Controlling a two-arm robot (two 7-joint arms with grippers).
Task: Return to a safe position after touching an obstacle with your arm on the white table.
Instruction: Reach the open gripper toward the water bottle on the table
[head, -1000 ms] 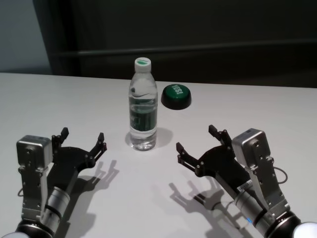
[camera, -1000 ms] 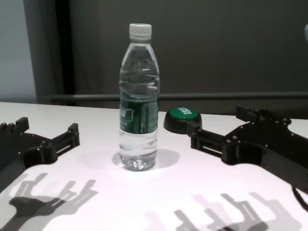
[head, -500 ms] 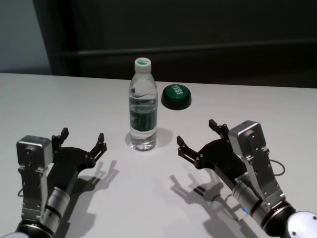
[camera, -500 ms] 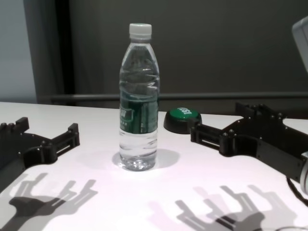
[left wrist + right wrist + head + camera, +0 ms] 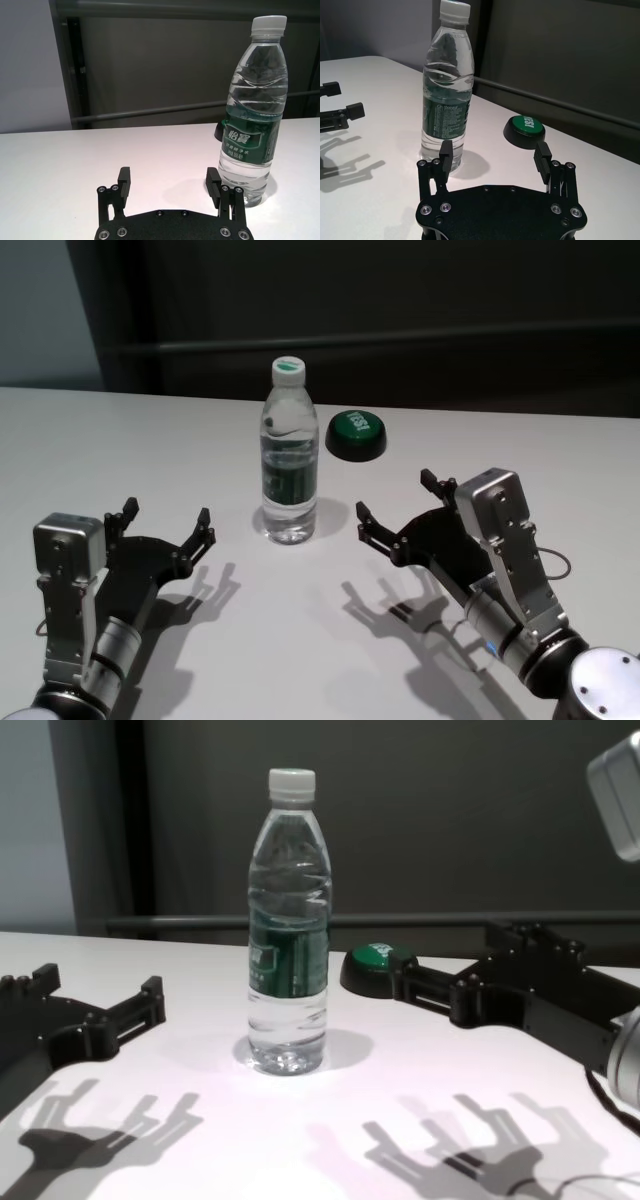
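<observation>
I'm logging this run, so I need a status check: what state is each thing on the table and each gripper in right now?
water bottle: upright, capped, partly filled, untouched.
green button: sitting on the white table behind the bottle, not pressed by anything.
left gripper: open, empty, low over the table left of the bottle.
right gripper: open, empty, raised right of the bottle, clear of it.

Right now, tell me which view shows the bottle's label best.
The left wrist view: the water bottle is close, its green label band faces the camera with white print. Chest view shows the label smaller, right wrist view only fine print, head view from above, steeply.
</observation>
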